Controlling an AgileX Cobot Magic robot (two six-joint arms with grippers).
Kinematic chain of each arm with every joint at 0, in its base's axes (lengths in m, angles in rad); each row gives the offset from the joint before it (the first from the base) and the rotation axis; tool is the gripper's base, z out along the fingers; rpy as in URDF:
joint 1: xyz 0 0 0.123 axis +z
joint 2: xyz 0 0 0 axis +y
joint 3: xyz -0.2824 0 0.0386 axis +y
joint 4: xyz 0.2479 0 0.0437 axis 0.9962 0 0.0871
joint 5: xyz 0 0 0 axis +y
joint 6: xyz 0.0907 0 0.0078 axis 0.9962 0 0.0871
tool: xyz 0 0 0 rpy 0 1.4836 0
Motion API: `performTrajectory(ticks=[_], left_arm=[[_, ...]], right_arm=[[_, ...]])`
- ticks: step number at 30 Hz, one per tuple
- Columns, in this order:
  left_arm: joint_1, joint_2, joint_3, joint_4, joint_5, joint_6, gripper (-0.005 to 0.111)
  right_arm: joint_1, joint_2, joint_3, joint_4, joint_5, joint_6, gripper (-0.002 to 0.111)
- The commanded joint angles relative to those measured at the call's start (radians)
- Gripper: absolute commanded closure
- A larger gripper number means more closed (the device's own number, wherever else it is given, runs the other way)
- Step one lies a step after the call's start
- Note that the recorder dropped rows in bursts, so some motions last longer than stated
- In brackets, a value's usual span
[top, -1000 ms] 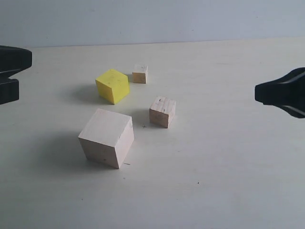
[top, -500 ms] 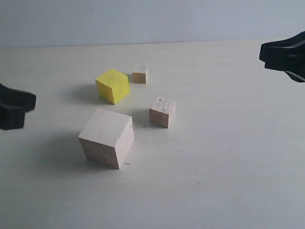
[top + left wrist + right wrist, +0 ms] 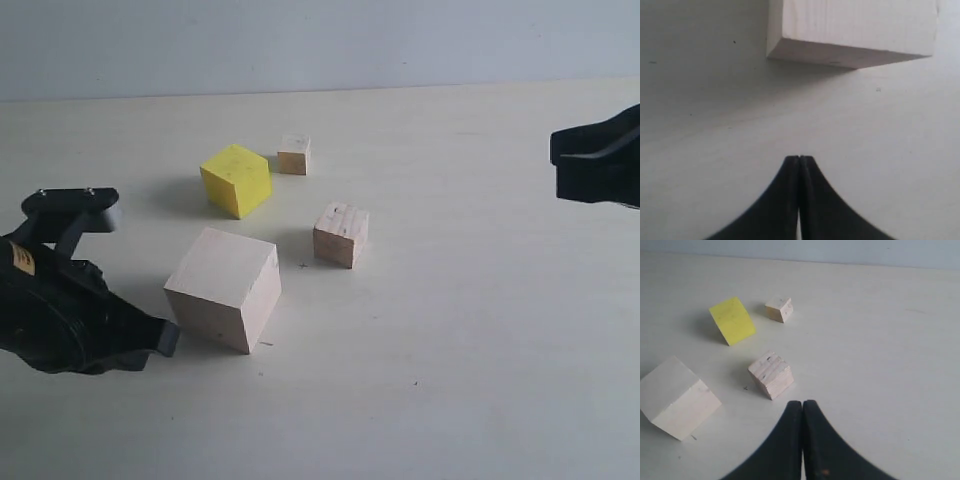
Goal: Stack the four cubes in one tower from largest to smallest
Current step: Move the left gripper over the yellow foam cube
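No tower yet: all four blocks sit apart on the pale table. I'll take the large pale wooden cube as the marker, since it must be the base. The mid-sized yellow cube stands beyond it toward the far wall, near but not touching. The small pale wooden cube sits off the big one's right side with a clear gap between them. The smallest pale wooden cube is farthest back, just beside the yellow one.

The left claw is low over the table, just beside the big cube's near left face. Its black fingers are pressed flat together with nothing between them. From its own camera the big cube fills only the top part of the view, straight ahead of the tips. The right claw hangs well apart on the far right, higher up. Its jaws are likewise closed tight and empty.

What matters, I'd say, is this: the yellow cube looks like the next block to go on, and from the left claw it lies past the big cube. That arm is the nearer one, but it would have to lift clear and reach over. Both cubes sit turned, an edge facing forward, so the jaws would need to open and square up to two flat faces.
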Motion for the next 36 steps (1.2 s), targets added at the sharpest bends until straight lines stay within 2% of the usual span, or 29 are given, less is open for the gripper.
performTrajectory(ticks=[1, 5, 12, 16, 20, 23, 30, 32, 36], left_arm=[[-0.005, 0.005, -0.061, 0.000, -0.037, 0.025, 0.107], [0.005, 0.003, -0.224, 0.126, 0.031, 0.026, 0.107], [0.102, 0.077, -0.513, 0.289, 0.181, 0.019, 0.105], [0.137, 0.143, -0.632, 0.316, 0.188, 0.035, 0.085], [0.137, 0.238, -0.730, 0.316, 0.184, 0.098, 0.057], [0.137, 0.324, -0.803, 0.316, 0.181, 0.106, 0.043], [0.133, 0.564, -0.983, 0.329, 0.186, 0.144, 0.041], [0.133, 0.649, -1.065, 0.329, 0.225, 0.162, 0.033], [0.131, 0.752, -1.165, 0.329, 0.270, 0.182, 0.031]], right_arm=[[0.004, 0.000, -0.011, -0.028, 0.022, -0.011, 0.108], [0.004, 0.000, -0.011, -0.028, 0.025, -0.011, 0.108], [0.004, 0.000, -0.011, -0.028, 0.033, -0.011, 0.108], [0.004, 0.000, -0.011, -0.028, 0.033, -0.011, 0.108], [0.004, 0.000, -0.011, -0.017, 0.033, -0.011, 0.108], [0.004, 0.000, -0.011, -0.015, 0.033, -0.011, 0.108], [0.004, 0.000, -0.011, 0.039, 0.088, -0.011, 0.108], [0.004, 0.000, -0.011, 0.074, 0.095, -0.011, 0.108], [0.004, 0.000, -0.011, 0.087, 0.118, -0.011, 0.108]])
